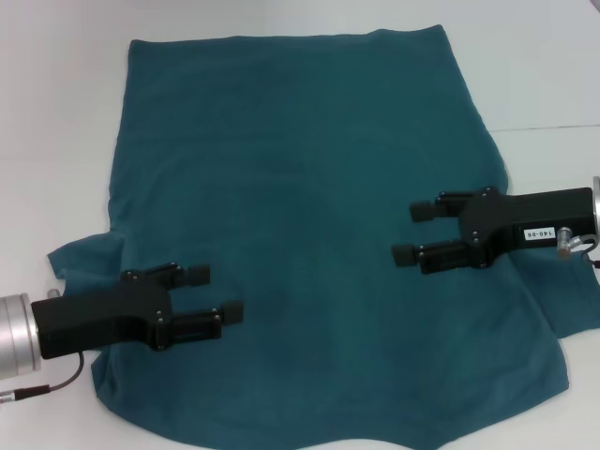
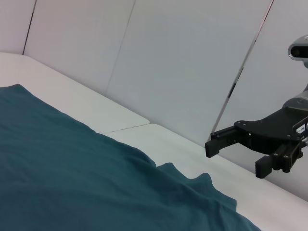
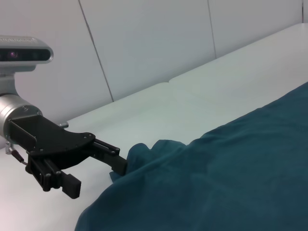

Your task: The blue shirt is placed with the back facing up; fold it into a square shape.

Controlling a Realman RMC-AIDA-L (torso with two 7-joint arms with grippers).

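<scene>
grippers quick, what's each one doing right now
Left claw: open, empty, over the blue shirt.
Right claw: open, empty, over the shirt.

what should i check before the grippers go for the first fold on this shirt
1. Shirt spread flat on the table: mostly ok; plain side up, only light wrinkles.
2. Sleeves laid out: not ok; the sleeve by the left gripper is bunched, the other is partly hidden behind the right gripper.
3. Left gripper ready: ok; open, holding nothing, over the shirt near its left edge.
4. Right gripper ready: ok; open, holding nothing, over the shirt near its right edge.
5. Gap between fingers and cloth: cannot tell from the head view; the wrist views suggest both hover above it.
6. Near edge of shirt: cannot tell; it runs out of the head view.
</scene>
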